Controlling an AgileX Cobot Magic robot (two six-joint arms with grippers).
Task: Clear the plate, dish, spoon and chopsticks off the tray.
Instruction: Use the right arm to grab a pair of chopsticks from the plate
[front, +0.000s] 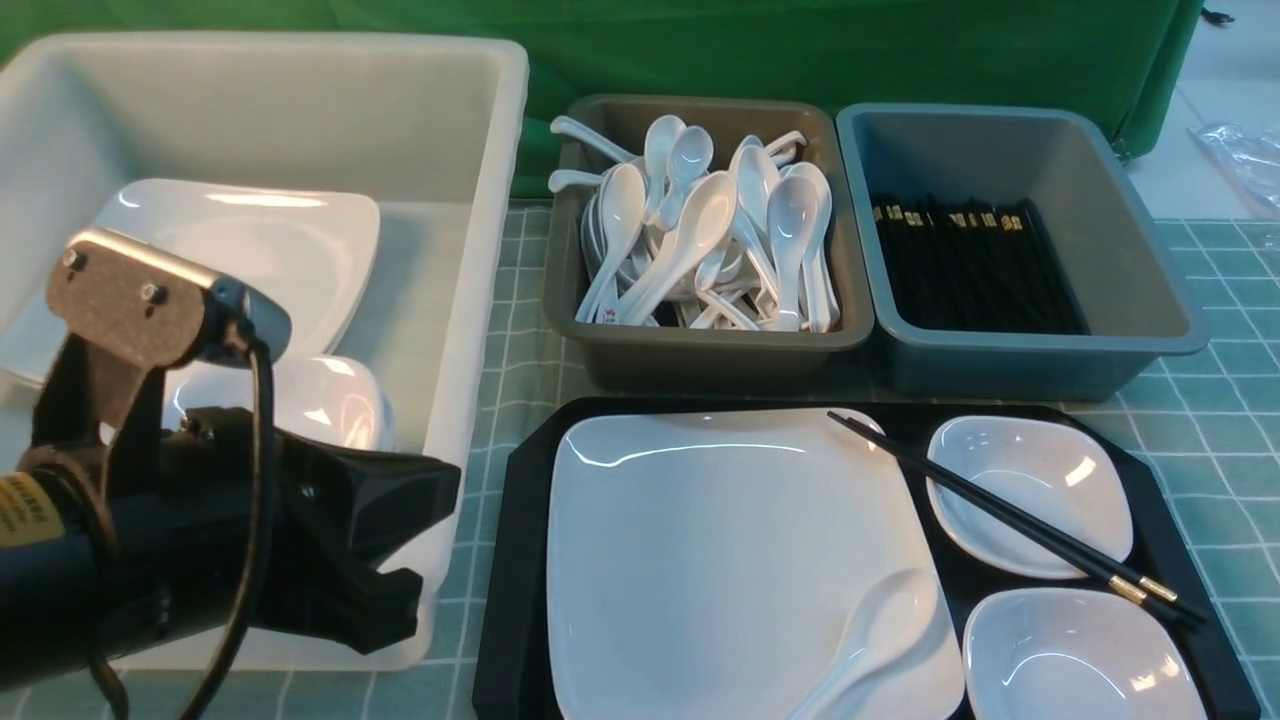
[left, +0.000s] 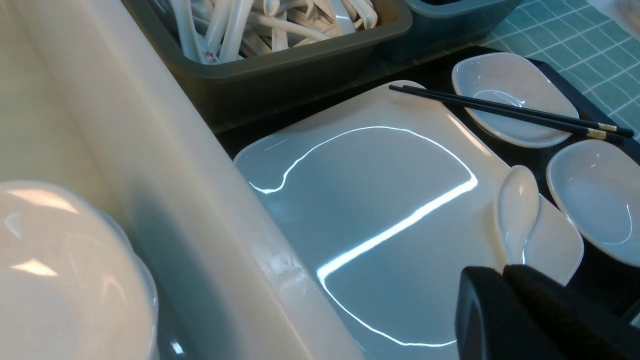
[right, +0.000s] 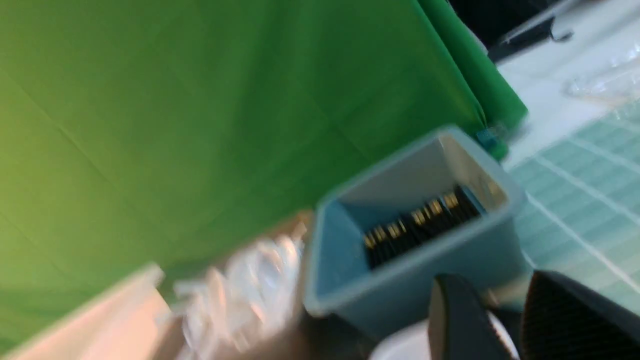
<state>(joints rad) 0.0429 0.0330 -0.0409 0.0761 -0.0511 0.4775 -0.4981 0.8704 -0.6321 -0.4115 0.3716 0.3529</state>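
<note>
So the plate (front: 740, 540) is still on the tray (front: 510, 560), just off to the right of the left claw (left: 502, 275). It fills most of the tray's left side. The spoon (front: 870, 635) lies bowl-up on the plate's near right corner, further out from that claw than the plate's middle. The chopsticks (front: 1010, 510) are further right again. They lie as a pair, slanted across the far small dish (front: 1030, 490), with their thin tips resting on the plate's far corner. Their gold-banded ends are near the tray's right rim. A second small dish (front: 1080, 655) sits nearer, in the tray's right corner, well away from the left claw.

The left claw itself is pinched fully closed with nothing in it. It hangs by the near corner of the big white tub (front: 470, 150), left of the tray. That tub has a plate and a bowl stacked in it.

Beyond the tray, the spoon bin (front: 700, 350) is ahead and right of the claw. The chopstick bin (front: 1040, 360) stands right next to it, further right.

The right claw (right: 497, 287) only shows in its own blurry wrist shot. Its fingers are apart, with something white behind them, but I honestly can't tell if it's gripping anything.
</note>
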